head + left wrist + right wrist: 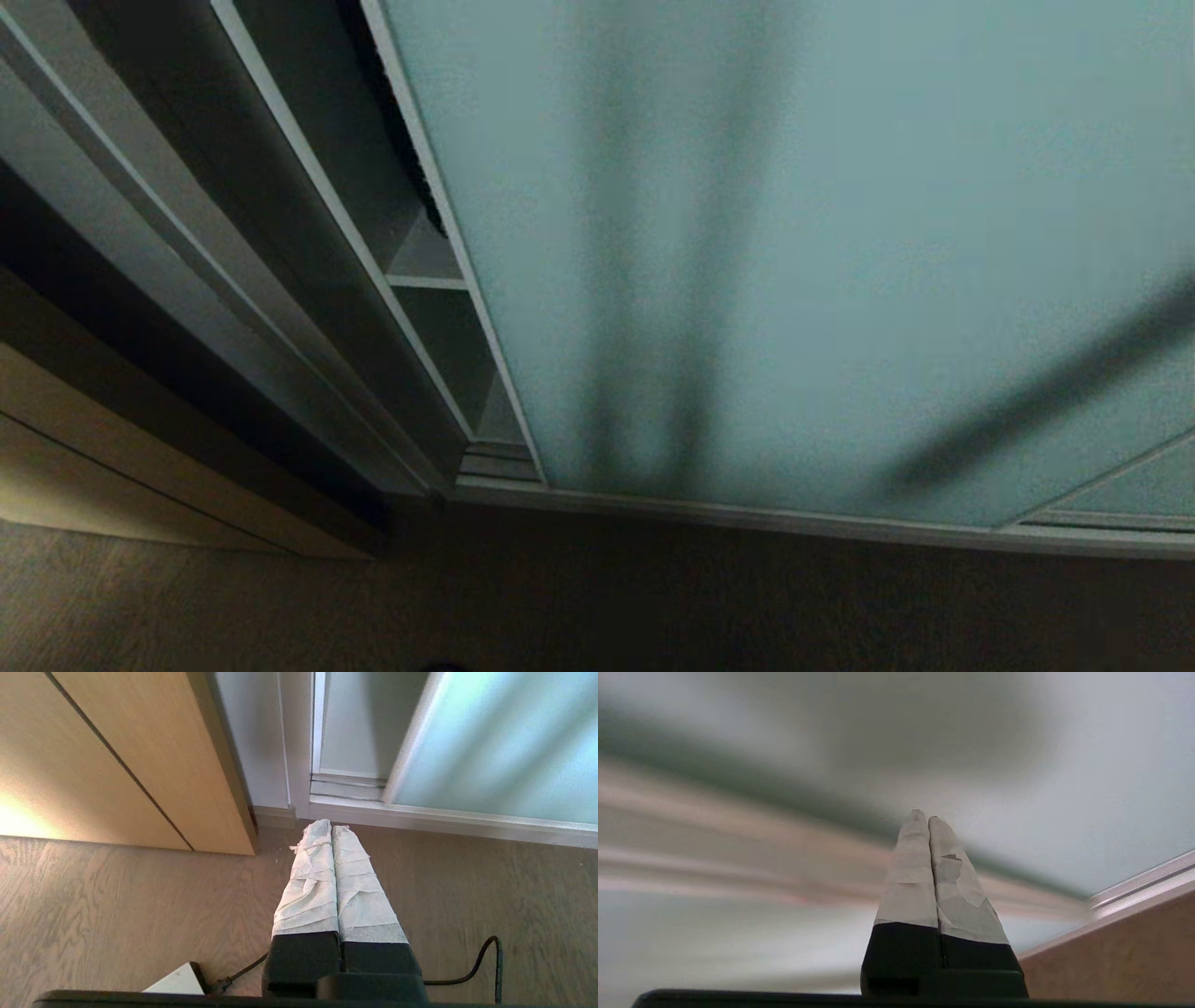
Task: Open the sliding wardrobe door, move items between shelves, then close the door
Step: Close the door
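head view: dim, soft shadow bands across the frosted teal-blue glass sliding door [794,233]
right wrist view: heavy streaky motion blur
left wrist view: bright and sharp, warm glare on the beige wooden cabinet front [28,812]

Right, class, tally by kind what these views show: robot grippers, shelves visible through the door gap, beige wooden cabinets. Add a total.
Grippers: 2, the left gripper and the right gripper
Shelves: 1, the shelf
Beige cabinets: 1, the beige cabinet
Total: 4
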Available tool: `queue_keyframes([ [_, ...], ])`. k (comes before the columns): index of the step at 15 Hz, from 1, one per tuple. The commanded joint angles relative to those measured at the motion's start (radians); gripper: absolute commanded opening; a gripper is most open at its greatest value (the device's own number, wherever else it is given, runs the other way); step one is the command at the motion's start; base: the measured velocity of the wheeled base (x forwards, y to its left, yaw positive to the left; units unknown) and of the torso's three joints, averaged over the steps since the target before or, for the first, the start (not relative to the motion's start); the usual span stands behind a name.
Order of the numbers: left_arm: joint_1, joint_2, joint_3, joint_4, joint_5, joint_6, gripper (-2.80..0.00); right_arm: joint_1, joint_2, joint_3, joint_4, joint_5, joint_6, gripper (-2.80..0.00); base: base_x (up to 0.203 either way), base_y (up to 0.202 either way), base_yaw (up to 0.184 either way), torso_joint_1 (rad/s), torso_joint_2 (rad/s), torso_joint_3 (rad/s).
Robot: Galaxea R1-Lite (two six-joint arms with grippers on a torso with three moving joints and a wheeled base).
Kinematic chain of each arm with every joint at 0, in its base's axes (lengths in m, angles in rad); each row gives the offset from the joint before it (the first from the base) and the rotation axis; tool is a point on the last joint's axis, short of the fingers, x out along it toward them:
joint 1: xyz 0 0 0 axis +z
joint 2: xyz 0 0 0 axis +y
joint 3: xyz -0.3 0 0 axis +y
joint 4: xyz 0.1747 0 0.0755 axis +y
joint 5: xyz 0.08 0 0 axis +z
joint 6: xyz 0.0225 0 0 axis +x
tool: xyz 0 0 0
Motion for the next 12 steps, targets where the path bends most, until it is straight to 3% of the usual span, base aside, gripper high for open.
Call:
queue_keyframes([
  [1,0.0,0.001,0.0,-0.001,0.0,0.0,-2.8,-0.062,-0.068,-0.025,-0.019,0.001,0.007,-2.8,0.0,0.0,0.0,0.0,0.0,0.0],
  [5,0.001,0.001,0.0,-0.001,0.0,0.0,-2.8,-0.211,-0.209,-0.066,-0.197,-0.004,0.011,-2.8,0.0,0.0,0.0,0.0,0.0,0.0],
  [7,0.0,0.001,0.0,-0.001,0.0,0.0,-2.8,-0.238,-0.29,-0.045,-0.336,-0.083,0.01,-2.8,0.0,0.0,0.0,0.0,0.0,0.0],
  [9,0.0,0.001,0.0,-0.001,0.0,0.0,-2.8,-0.243,-0.383,-0.047,-0.345,-0.182,0.005,-2.8,0.0,0.0,0.0,0.0,0.0,0.0],
  [12,0.0,0.001,0.0,-0.001,0.0,0.0,-2.8,-0.245,-0.544,-0.031,-0.334,-0.226,-0.002,-2.8,0.0,0.0,0.0,0.0,0.0,0.0],
])
